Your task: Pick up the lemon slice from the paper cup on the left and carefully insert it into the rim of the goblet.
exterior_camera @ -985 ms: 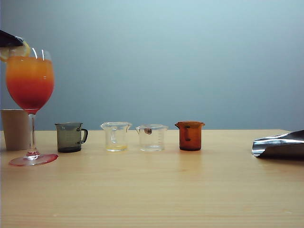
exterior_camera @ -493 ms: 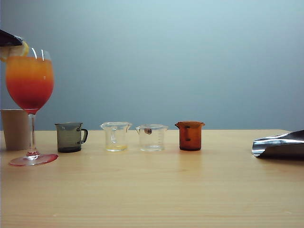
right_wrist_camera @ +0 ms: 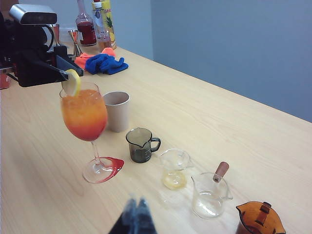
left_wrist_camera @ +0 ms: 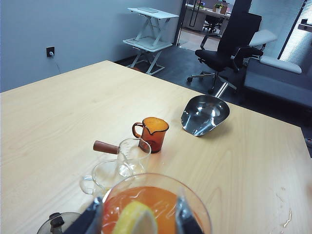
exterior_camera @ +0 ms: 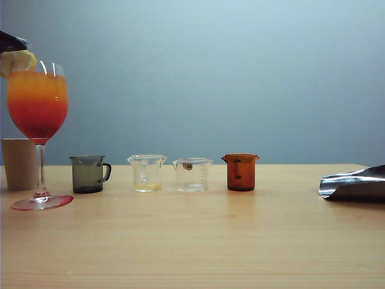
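Note:
The goblet (exterior_camera: 37, 102) with its orange-to-red drink stands at the far left of the exterior view. The lemon slice (exterior_camera: 17, 60) sits wedged on its rim. My left gripper (left_wrist_camera: 138, 201) is open right above the goblet (left_wrist_camera: 161, 204); its two fingers stand either side of the lemon slice (left_wrist_camera: 136, 222), apart from it. Only a dark tip of the left gripper (exterior_camera: 12, 43) shows in the exterior view. The paper cup (exterior_camera: 18, 164) stands behind the goblet's stem. My right gripper (right_wrist_camera: 136, 217) is shut, hovering over bare table, well away from the goblet (right_wrist_camera: 85, 114).
Right of the goblet stand a smoky grey handled cup (exterior_camera: 89, 173), two clear beakers (exterior_camera: 147, 173) (exterior_camera: 192, 174) and an amber beaker (exterior_camera: 240, 171). A steel scoop (exterior_camera: 355, 183) lies at the far right. A blue cloth (right_wrist_camera: 105, 63) and bottles (right_wrist_camera: 92, 24) sit beyond the paper cup.
My left gripper has opened and let go of the lemon slice, which stays on the goblet's rim. The dark fingertip has lifted slightly, uncovering more of the slice. The right arm is still.

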{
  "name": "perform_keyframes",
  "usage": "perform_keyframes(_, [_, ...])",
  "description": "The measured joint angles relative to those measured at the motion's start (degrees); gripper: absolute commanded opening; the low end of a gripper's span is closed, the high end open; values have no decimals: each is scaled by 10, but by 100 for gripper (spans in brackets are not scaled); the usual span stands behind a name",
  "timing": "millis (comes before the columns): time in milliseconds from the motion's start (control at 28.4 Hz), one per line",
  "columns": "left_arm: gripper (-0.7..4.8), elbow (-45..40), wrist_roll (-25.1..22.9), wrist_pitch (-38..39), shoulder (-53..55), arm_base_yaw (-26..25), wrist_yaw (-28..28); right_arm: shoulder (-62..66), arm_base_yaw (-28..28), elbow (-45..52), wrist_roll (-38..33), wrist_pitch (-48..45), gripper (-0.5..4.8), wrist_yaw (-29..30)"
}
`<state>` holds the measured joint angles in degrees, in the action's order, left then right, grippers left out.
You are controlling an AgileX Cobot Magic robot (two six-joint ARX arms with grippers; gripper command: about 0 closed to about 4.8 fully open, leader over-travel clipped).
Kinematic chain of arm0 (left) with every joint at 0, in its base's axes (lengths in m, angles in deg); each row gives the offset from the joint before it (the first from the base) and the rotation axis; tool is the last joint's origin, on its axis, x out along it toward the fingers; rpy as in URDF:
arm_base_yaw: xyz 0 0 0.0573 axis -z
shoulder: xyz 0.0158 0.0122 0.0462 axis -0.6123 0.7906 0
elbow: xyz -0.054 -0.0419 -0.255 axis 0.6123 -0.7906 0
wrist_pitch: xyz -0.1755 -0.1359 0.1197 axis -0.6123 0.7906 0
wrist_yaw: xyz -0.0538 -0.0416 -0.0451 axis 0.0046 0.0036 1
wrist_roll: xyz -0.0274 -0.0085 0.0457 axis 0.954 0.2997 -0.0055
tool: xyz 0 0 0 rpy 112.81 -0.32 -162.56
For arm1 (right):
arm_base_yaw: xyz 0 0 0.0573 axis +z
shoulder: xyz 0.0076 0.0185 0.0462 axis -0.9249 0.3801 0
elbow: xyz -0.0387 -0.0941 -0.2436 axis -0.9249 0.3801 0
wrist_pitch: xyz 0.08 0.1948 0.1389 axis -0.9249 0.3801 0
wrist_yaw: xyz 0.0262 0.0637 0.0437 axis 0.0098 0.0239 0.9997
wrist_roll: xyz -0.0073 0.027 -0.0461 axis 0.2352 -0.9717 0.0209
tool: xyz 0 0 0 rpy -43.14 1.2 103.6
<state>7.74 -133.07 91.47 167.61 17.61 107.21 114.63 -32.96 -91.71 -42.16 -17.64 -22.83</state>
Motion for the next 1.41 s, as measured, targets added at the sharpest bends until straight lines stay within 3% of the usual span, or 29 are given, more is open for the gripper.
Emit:
perform_keyframes(211, [188, 2, 3, -4, 0, 0, 0, 0, 0, 0, 0, 0, -5, 0])
perform_keyframes(668, [180, 51, 60, -7, 0, 0, 1, 0, 0, 0, 0, 0, -5, 0])
perform_keyframes(704, [171, 51, 71, -7, -3, 0, 1, 0, 0, 0, 0, 0, -5, 0])
perform_keyframes(844, [35, 51, 92, -5, -19, 0, 1, 0, 0, 0, 0, 0, -5, 0])
perform_keyframes(915, [0, 51, 101, -1, -30, 0, 0, 0, 0, 0, 0, 0, -5, 0])
perform_keyframes(1056, [-6, 51, 106, 4, -68, 0, 0, 0, 0, 0, 0, 0, -5, 0])
perform_keyframes(1231, [-6, 51, 145, 5, -107, 0, -2, 0, 0, 0, 0, 0, -5, 0])
perform_keyframes(1407, [-5, 51, 198, 7, -142, 0, -79, 0, 0, 0, 0, 0, -5, 0])
